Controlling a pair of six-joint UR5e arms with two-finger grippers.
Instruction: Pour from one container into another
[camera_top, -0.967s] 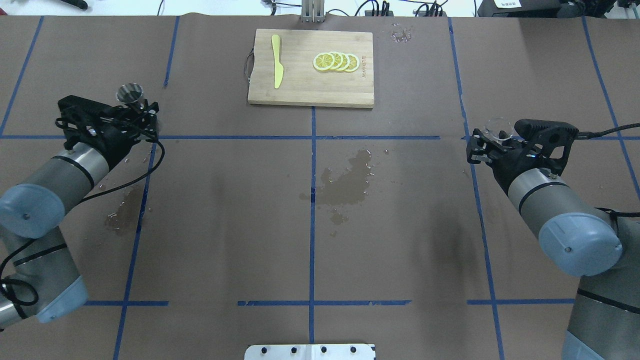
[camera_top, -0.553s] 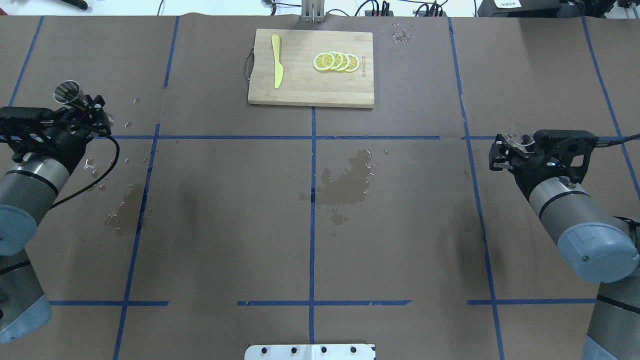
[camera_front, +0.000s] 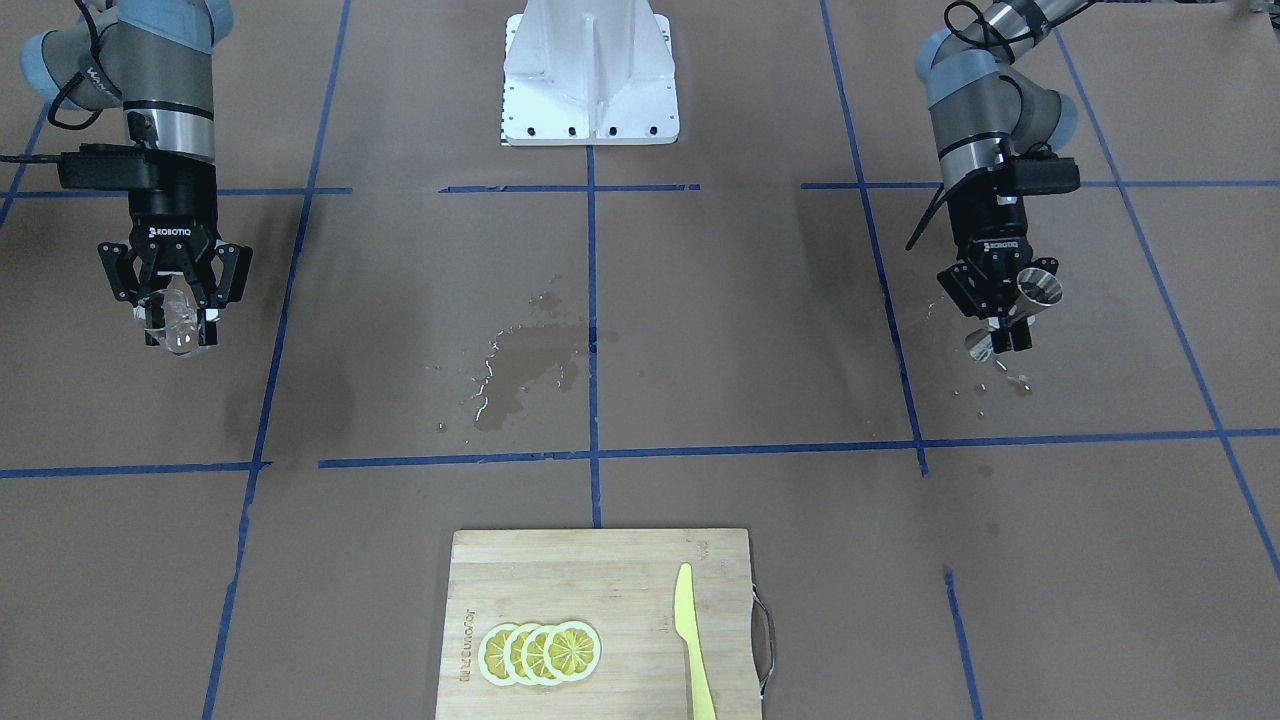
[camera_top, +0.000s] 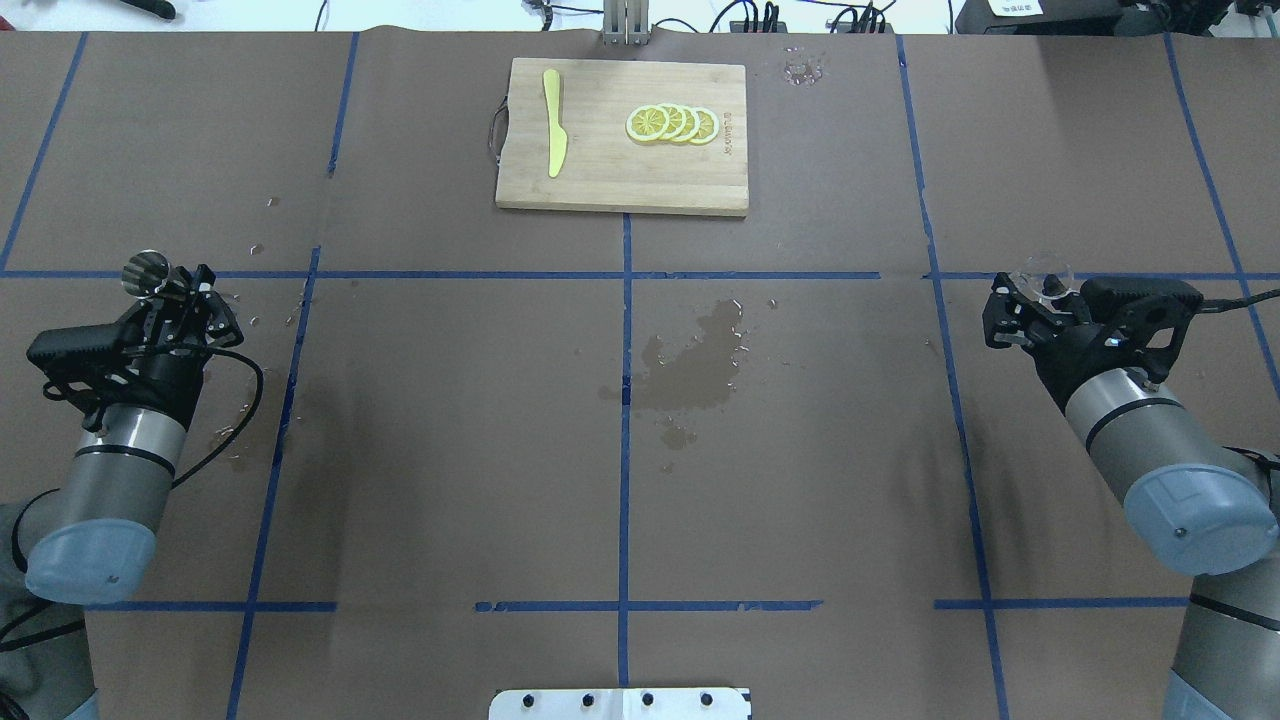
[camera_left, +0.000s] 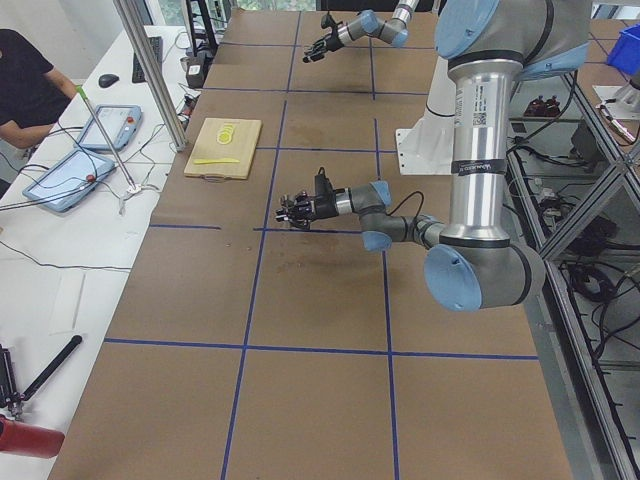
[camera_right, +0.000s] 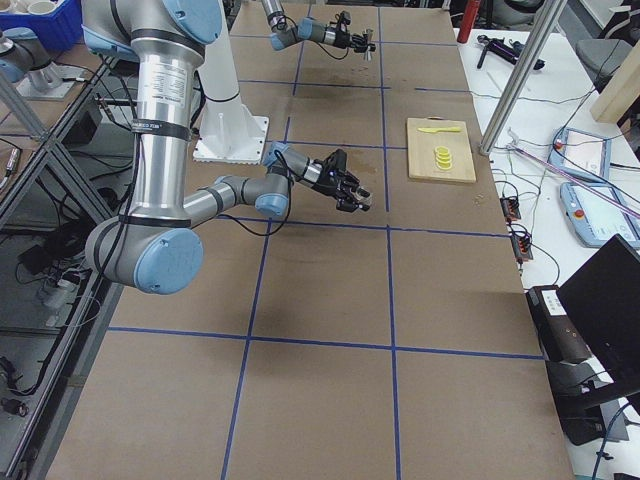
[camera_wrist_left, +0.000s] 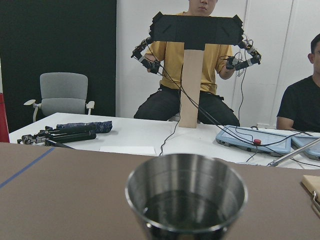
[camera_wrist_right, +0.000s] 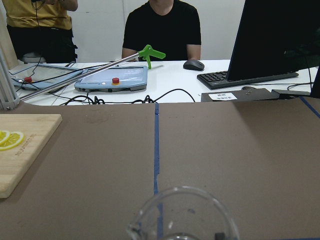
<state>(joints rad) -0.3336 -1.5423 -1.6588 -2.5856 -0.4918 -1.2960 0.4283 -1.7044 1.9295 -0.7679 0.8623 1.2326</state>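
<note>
The left claw (camera_front: 1003, 335) is shut tight on a metal cup (camera_wrist_left: 186, 200) with liquid in it. The right claw (camera_front: 180, 330) grips a clear glass (camera_front: 176, 315). The cups are far apart, at each end of the tabletop (camera_front: 700, 300). If the metal cup shakes or tips on the way over, it could spill.

Silver-grey arms (camera_top: 1120, 415) with pale-blue joint caps (camera_top: 1185, 505), black Robotiq-marked hands (camera_front: 180, 325), thin black cables (camera_top: 1240, 299).
</note>
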